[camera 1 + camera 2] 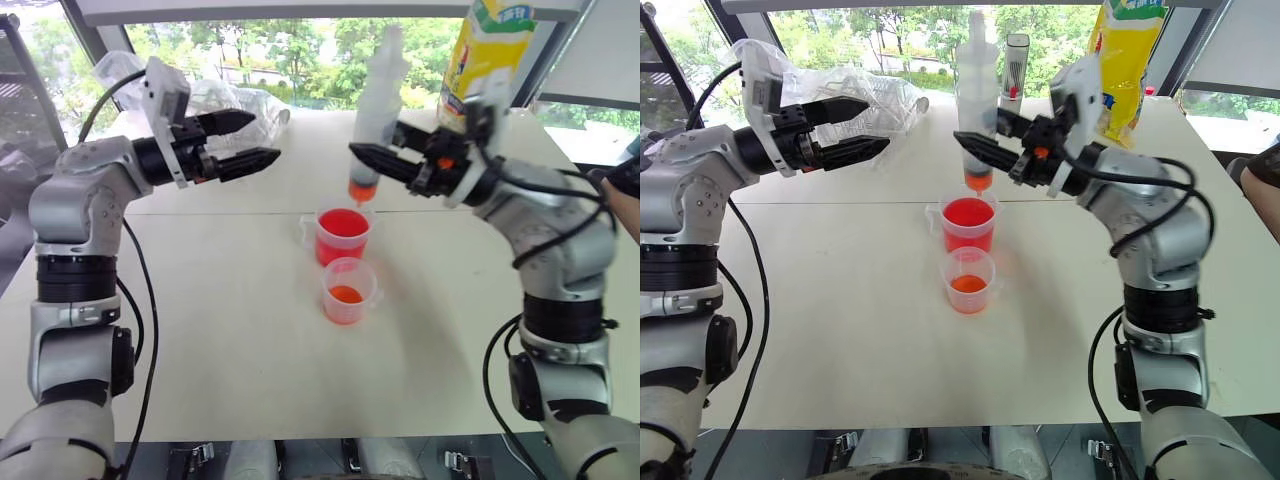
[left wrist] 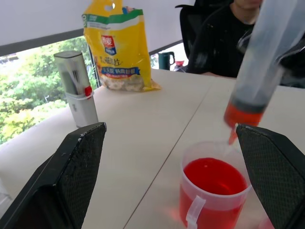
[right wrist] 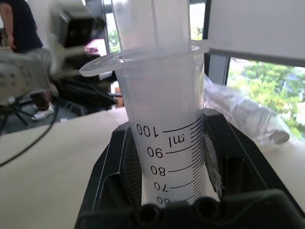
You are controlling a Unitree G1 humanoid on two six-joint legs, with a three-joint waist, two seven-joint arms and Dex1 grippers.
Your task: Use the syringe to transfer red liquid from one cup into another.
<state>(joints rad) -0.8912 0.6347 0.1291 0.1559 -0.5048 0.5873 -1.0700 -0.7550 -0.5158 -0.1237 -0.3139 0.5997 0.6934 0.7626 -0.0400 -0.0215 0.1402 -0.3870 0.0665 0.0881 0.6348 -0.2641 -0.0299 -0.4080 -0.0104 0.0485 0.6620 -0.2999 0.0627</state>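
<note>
Though unreadable from head cam, syringe (image 3: pixel 167 138) scale in wrist cam.

My arms are silver-grey rounded shells with black bands at the joints, and loose black cables loop beside them. Each wrist carries a white camera block before two black fingers.

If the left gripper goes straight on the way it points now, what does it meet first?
Probably the syringe, which the right gripper holds upright above the larger cup. Depth is unclear, so the left gripper might pass beside it.
</note>
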